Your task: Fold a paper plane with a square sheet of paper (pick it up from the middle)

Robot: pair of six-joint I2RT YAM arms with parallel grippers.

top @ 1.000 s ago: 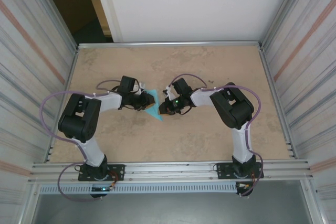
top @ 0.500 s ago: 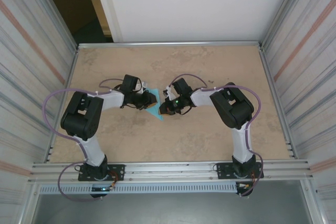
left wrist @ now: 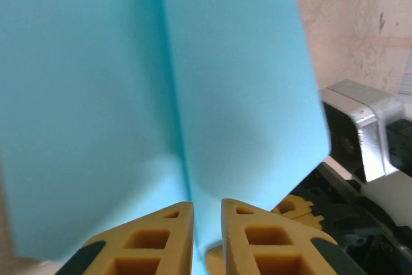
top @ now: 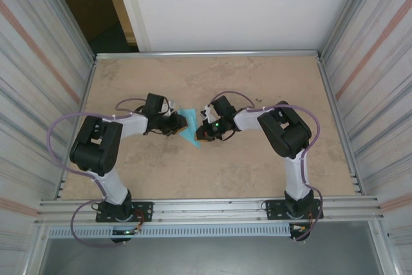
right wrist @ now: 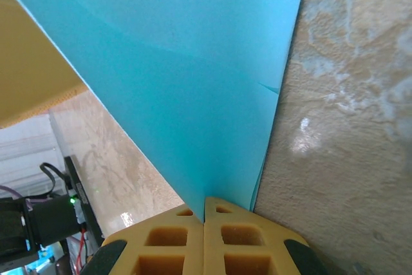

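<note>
Evidently the folding was under way but not finished. At the bottom edge of the left wrist view, the left claw [left wrist: 206, 214] had its yellow fingers [left wrist: 180, 249] drawn nearly together, still slightly open over the lower edge of the sheet of paper [left wrist: 238, 82]. From there the sheet rose to cover the upper left of the frame, with one lengthwise crease running up its middle.

At the bottom of the right wrist view, the right claw [right wrist: 205, 210] was pressed shut. The light-blue sheet narrowed to a point that ran into the seam between its two halves, so it looked pinched there. A slanting fold line crossed the sheet higher up, and the mottled counter [right wrist: 347, 127] lay beyond it on the right.

In the top view both claws met near the centre of the frame with the sheet between them, a narrow blue triangle whose tip pointed toward the bottom edge. Whether it touched the counter could not be told.

By my reading, the centre crease and at least one slanted fold were made. The wing folds and the finished dart shape seemed left to do.
</note>
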